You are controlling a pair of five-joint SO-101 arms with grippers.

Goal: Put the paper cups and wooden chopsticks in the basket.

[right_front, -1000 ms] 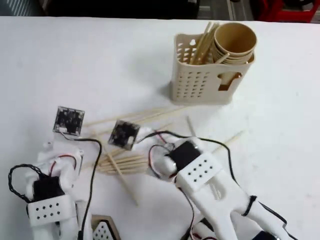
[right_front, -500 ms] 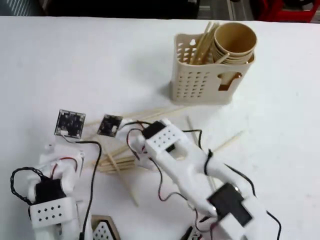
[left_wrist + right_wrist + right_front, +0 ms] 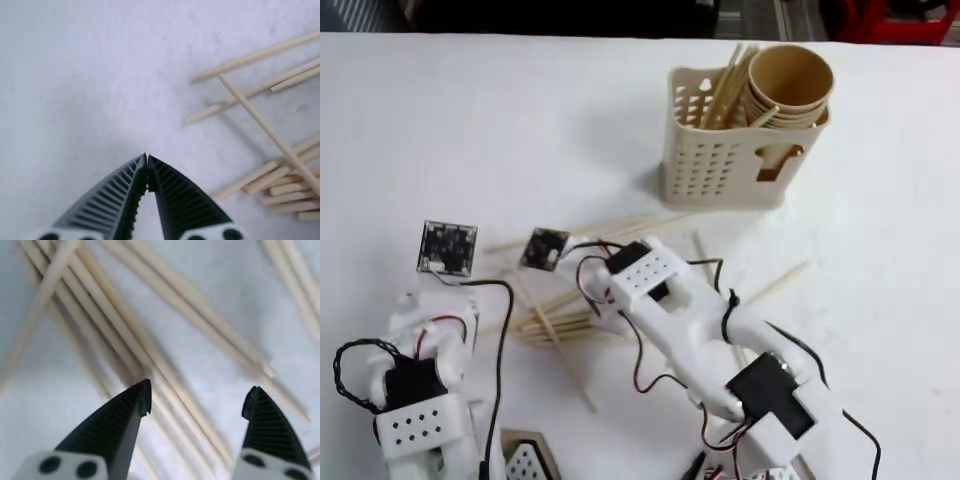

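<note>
A cream perforated basket (image 3: 715, 165) stands at the back right, holding stacked paper cups (image 3: 790, 80) and a few wooden chopsticks (image 3: 725, 85). Several loose chopsticks (image 3: 560, 322) lie fanned on the white table between the two arms. My right arm (image 3: 650, 280) stretches over that pile. Its gripper (image 3: 197, 395) is open just above the sticks (image 3: 150, 355), with several of them running between its fingers. My left arm (image 3: 420, 370) is at the front left. The left gripper (image 3: 147, 157) is shut on nothing, over bare table beside the chopstick ends (image 3: 240, 100).
More loose chopsticks (image 3: 775, 283) lie to the right of the right arm. Cables (image 3: 500, 330) loop around both arms. The table's far left and middle back are bare white surface (image 3: 520, 130).
The right arm has swung forward and left across the chopstick pile, stretching out low over it. The left arm has shifted slightly left.
</note>
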